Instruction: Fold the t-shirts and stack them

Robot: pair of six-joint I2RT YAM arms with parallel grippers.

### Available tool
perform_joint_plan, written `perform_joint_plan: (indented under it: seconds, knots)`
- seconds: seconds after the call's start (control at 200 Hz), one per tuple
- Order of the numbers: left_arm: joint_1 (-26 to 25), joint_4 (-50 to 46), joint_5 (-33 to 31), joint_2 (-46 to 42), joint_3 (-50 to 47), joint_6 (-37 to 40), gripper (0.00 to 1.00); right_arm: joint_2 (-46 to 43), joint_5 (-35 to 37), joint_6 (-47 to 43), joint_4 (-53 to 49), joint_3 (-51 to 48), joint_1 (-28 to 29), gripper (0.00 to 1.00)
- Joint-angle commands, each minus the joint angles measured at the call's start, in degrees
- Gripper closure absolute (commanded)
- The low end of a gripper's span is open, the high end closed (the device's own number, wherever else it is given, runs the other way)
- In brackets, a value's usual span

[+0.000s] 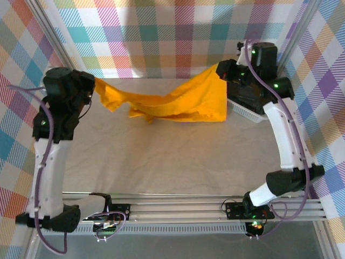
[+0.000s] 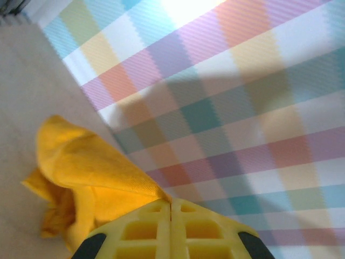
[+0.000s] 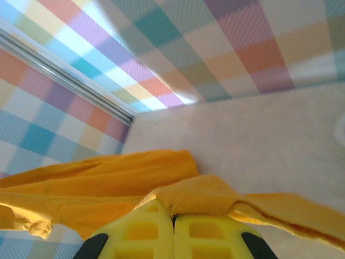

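Observation:
The mustard-orange t-shirt [image 1: 178, 102] hangs stretched between both arms above the far part of the table, sagging in the middle with its lower edge near the cloth surface. My left gripper [image 1: 92, 86] is shut on its left end; in the left wrist view the yellow fingers [image 2: 171, 204] pinch the t-shirt [image 2: 91, 167] at a corner. My right gripper [image 1: 222, 73] is shut on the right end; the right wrist view shows its fingers [image 3: 173, 218] closed on a fold of the t-shirt [image 3: 108, 183].
A white lattice basket [image 1: 245, 110] stands at the far right under the right arm. Checked walls [image 1: 178, 32] close in the back and sides. The pale table cover [image 1: 161, 156] stretches toward the near rail [image 1: 178, 208].

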Motion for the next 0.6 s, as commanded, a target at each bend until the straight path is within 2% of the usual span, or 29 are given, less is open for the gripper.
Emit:
perform_joint_plan:
  seconds: [0.0, 0.345, 0.49, 0.595]
  knots:
    - [0.4, 1.4, -2.9, -3.6, 4.9, 1.4, 1.0, -5.8, -2.9, 3.4, 8.6, -0.5, -0.3, 1.0]
    - [0.4, -1.6, -6.7, -0.5, 27.1, 8.2, 1.0, -16.4, -3.1, 6.7, 16.6, -2.6, -1.0, 1.0]
    - [0.4, -1.2, -6.3, 3.5, 31.3, 9.7, 1.0, -15.2, -4.1, 7.7, 17.3, -2.7, -1.0, 1.0]
    - [0.5, -2.4, -5.1, 8.6, 32.0, 8.2, 1.0, -10.2, -7.1, 8.2, 17.7, -2.4, -1.0, 1.0]
